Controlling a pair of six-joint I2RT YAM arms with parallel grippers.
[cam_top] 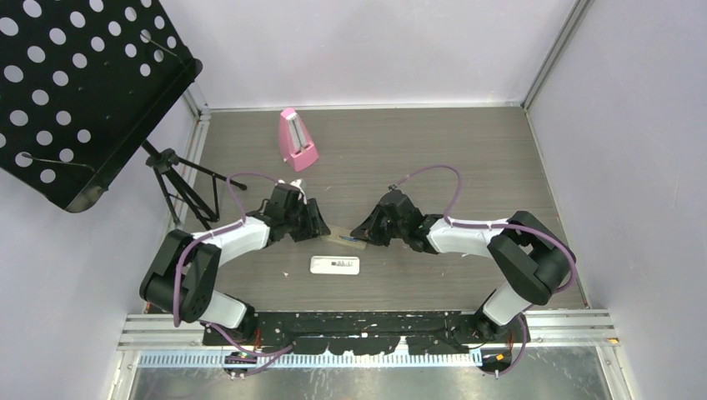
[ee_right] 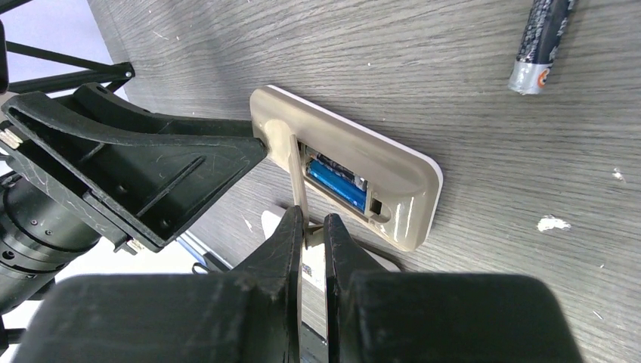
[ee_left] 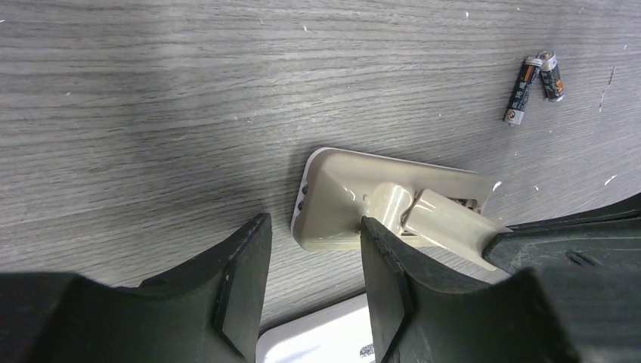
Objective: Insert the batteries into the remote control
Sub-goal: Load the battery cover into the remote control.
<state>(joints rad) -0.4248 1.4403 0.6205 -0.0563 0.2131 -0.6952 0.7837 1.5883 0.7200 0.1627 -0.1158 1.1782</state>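
A beige remote [cam_top: 346, 240] lies face down between my two grippers. In the right wrist view its compartment [ee_right: 393, 174] is open, with a bright blue battery [ee_right: 336, 185] inside. My right gripper [ee_right: 314, 227] is shut on the thin beige battery cover [ee_right: 291, 170], which stands up from the remote. My left gripper [ee_left: 314, 249] is open at the remote's end [ee_left: 340, 197], with one finger [ee_left: 382, 257] against the remote's edge. Two dark batteries [ee_left: 521, 91] lie loose on the table beyond it; one also shows in the right wrist view [ee_right: 540, 45].
A white remote [cam_top: 334, 265] lies just in front of the beige one. A pink metronome [cam_top: 296, 140] stands at the back. A black perforated music stand [cam_top: 75, 92] on a tripod stands at the far left.
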